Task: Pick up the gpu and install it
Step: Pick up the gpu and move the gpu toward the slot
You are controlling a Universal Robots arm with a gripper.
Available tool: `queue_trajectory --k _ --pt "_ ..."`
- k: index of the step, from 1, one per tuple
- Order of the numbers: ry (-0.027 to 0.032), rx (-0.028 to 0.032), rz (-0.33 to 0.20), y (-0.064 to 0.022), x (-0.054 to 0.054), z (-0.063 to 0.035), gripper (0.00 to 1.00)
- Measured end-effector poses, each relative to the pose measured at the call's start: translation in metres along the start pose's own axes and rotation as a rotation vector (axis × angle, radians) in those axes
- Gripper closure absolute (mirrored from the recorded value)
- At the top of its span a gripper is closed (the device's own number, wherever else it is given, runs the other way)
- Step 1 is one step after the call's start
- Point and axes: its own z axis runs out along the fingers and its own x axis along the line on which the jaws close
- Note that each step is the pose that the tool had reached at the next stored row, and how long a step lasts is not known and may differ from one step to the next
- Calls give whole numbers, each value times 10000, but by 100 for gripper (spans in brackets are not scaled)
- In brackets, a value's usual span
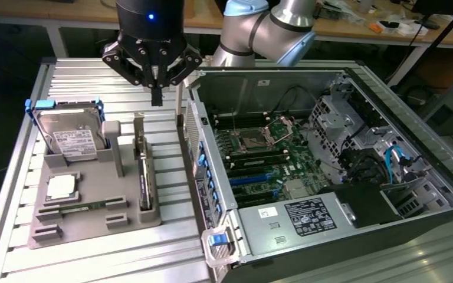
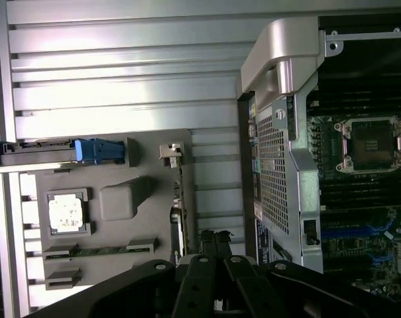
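Observation:
The gpu point(image 1: 142, 174) stands on edge in a slot of the grey holder point(image 1: 92, 231), its silver bracket end toward the back of the table. In the wrist view the gpu point(image 2: 179, 199) shows as a thin edge with the bracket at its far end. My gripper point(image 1: 156, 97) hangs above the table just behind the holder, beyond the gpu's bracket end and apart from it. Its fingers are shut together with nothing between them. The gripper point(image 2: 213, 240) looks down past the card's end.
An open computer case point(image 1: 344, 76) lies at the exterior view's right, motherboard point(image 1: 258, 156) exposed. The holder also carries a hard drive point(image 1: 69, 140) with blue rails, a processor point(image 1: 59, 186) and a memory stick point(image 1: 81, 207). Ribbed metal table point(image 1: 92, 76) surrounds them.

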Motion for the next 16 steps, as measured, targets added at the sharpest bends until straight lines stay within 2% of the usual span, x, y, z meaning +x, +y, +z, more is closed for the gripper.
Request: queue_trajectory --k 4,8,10,12,16 --pt "-1 -1 0 0 0 0 89" --pt "0 0 0 0 0 0 65" --pt "0 0 0 0 0 0 65" --pt "0 0 0 0 0 0 52" --pt "-1 -1 -2 -1 2 16 52"
